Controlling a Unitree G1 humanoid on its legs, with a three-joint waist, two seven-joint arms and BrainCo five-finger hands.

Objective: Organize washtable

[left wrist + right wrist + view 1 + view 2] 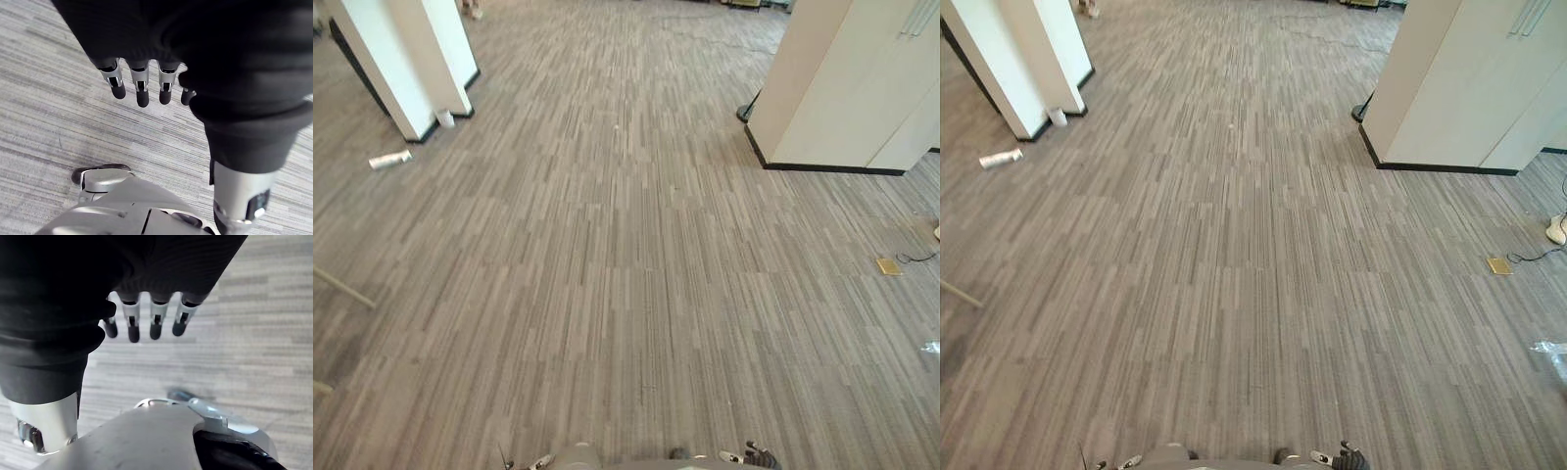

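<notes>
**Both hands empty over open carpet, washtable yet to be reached**

The left hand point(142, 88) hangs with its fingers straight and relaxed, holding nothing. The right hand point(156, 322) hangs the same way, also empty. Directly beneath both sets of fingertips is grey striped carpet point(607, 294), with nothing in reach of either hand. Where the washtable stands cannot be told, so the tidying looks not yet begun.

Well ahead of the left hand, a white roll point(389, 159) lies on its side on the carpet. It is near a white pillar point(401, 59) that has a small white cup point(445, 118) at its foot. Nearer on that side, a thin pale rod point(342, 287) slants in low over the floor.

Well ahead of the right hand stands a white cabinet point(852, 88). Nearer on that side, a brass floor plate point(888, 265) and a scrap of clear plastic point(930, 347) lie on the carpet.

The likely trouble here is with walking, not handling. A drift to the left could bring a swinging hand against the rod, or send the roll rolling. A drift to the right could mean a slip on the plastic or a clip on the cabinet's corner. With no table sighted, a wrong heading is also a risk.
</notes>
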